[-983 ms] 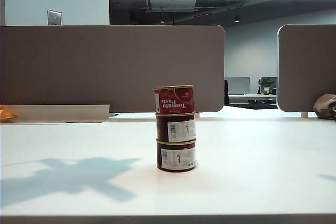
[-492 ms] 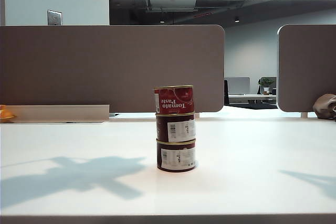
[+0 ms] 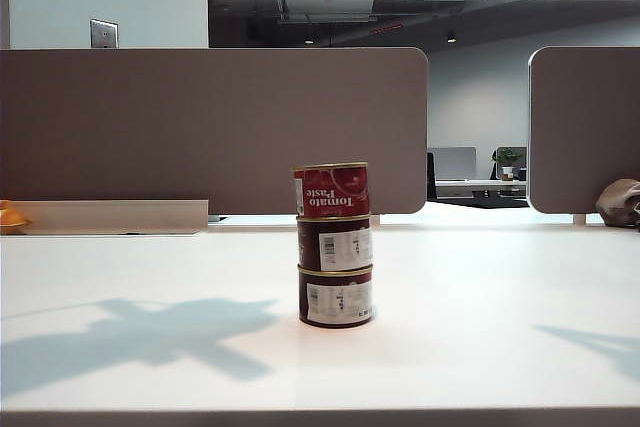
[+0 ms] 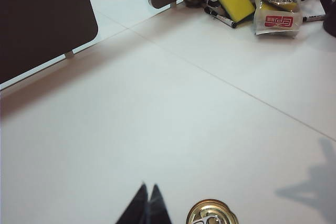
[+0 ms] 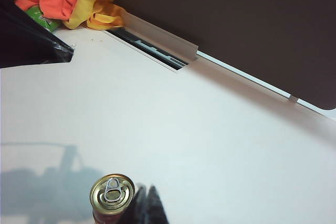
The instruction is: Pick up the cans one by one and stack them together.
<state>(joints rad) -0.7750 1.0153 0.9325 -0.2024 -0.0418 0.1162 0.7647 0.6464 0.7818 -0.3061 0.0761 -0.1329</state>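
Note:
Three cans stand in one stack on the white table. The red Tomato Paste can (image 3: 333, 191) is on top, a dark maroon can (image 3: 335, 243) is in the middle and another maroon can (image 3: 336, 297) is at the bottom. No arm shows in the exterior view, only their shadows on the table. My left gripper (image 4: 149, 187) is shut and empty, beside and above the stack's gold lid (image 4: 211, 214). My right gripper (image 5: 147, 187) is also shut and empty, well above the same gold pull-tab lid (image 5: 112, 192) and clear of it.
Brown divider panels (image 3: 210, 127) close off the back of the table. An orange and yellow cloth (image 5: 84, 6) lies at the far left. A yellow sponge (image 4: 236, 1), a snack packet (image 4: 277, 3), a marker and a brown bag (image 3: 620, 202) lie at the far right.
The stack has not moved. The arm shadow on the left of the table has crept rightward, and a larger shadow has come in at the table's right edge.

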